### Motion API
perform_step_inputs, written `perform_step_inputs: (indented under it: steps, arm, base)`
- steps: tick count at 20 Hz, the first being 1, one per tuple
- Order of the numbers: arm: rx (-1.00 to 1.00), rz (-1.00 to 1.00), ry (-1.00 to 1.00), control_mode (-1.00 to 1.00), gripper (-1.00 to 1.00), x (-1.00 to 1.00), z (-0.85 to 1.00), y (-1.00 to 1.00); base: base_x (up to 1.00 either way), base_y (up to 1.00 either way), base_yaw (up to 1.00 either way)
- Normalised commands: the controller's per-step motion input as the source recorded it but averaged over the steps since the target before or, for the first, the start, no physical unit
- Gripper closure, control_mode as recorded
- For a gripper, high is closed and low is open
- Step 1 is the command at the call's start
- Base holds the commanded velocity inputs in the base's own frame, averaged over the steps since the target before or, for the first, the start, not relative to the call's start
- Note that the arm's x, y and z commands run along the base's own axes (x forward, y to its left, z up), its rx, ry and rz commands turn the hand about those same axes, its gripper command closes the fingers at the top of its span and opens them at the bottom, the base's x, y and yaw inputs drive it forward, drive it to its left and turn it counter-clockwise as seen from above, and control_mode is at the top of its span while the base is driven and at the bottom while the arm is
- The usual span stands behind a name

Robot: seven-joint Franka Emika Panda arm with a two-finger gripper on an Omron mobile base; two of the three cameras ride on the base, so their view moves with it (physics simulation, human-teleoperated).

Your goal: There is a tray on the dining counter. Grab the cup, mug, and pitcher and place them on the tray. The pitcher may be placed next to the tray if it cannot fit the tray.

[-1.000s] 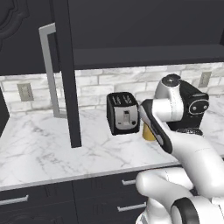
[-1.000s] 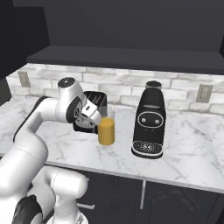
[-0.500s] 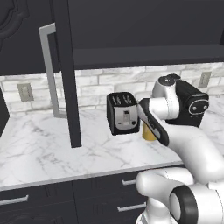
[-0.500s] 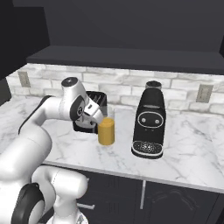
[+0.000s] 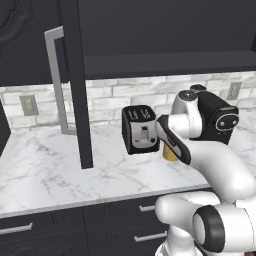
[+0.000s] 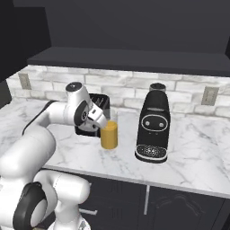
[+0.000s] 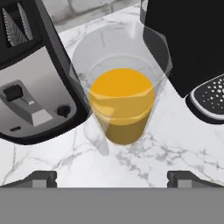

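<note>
A clear glass pitcher (image 7: 120, 94) of orange juice stands upright on the white marble tabletop (image 7: 175, 144), seen from above and straight ahead of the robot's jaws (image 7: 111, 177), which are spread wide and grasp nothing. The two dark fingertips (image 7: 39, 178) sit at either side of the pitcher's base and short of it, with bare marble between them and the glass. The juice fills the lower part of the pitcher; its wide clear rim flares above the orange surface, and a pale, see-through part of the glass trails down on the side nearer the jaws, too faint to tell whether it is the handle.

To the left of the jaws, just beside the pitcher, is a black and silver toaster (image 7: 30, 87) with two slots on top and a lever and knob on its face. To the right of the jaws, just beside the pitcher on its other side, is a black coffee machine (image 7: 188, 43) with a perforated drip tray at its foot.

From the right base view, the pitcher (image 6: 109, 134) stands between the toaster (image 6: 92, 114) and the coffee machine (image 6: 153, 128), with the arm's hand lowered close against its left side. From the left base view, the arm covers most of the pitcher (image 5: 171, 155), beside the toaster (image 5: 141, 129).
</note>
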Motion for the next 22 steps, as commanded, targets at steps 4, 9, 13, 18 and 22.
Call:
perform_step_inputs:
  steps: [4,9,13,18,22]
  arm:
    - [0.0,0.0,0.0,-1.0,-1.0,0.15,-0.16,0.0]
    - [0.0,0.0,0.0,-1.0,-1.0,0.1,-0.1,0.0]
    - [0.0,0.0,0.0,-1.0,-1.0,0.13,-0.08,0.0]
    - [0.0,0.0,0.0,-1.0,-1.0,0.19,-0.01,0.0]
    - [0.0,0.0,0.0,-1.0,-1.0,0.23,0.0,0.0]
  base:
    - [0.0,0.0,0.0]
    - [0.0,0.0,0.0]
    - [0.0,0.0,0.0]
    - [0.0,0.0,0.0]
    - [0.0,0.0,0.0]
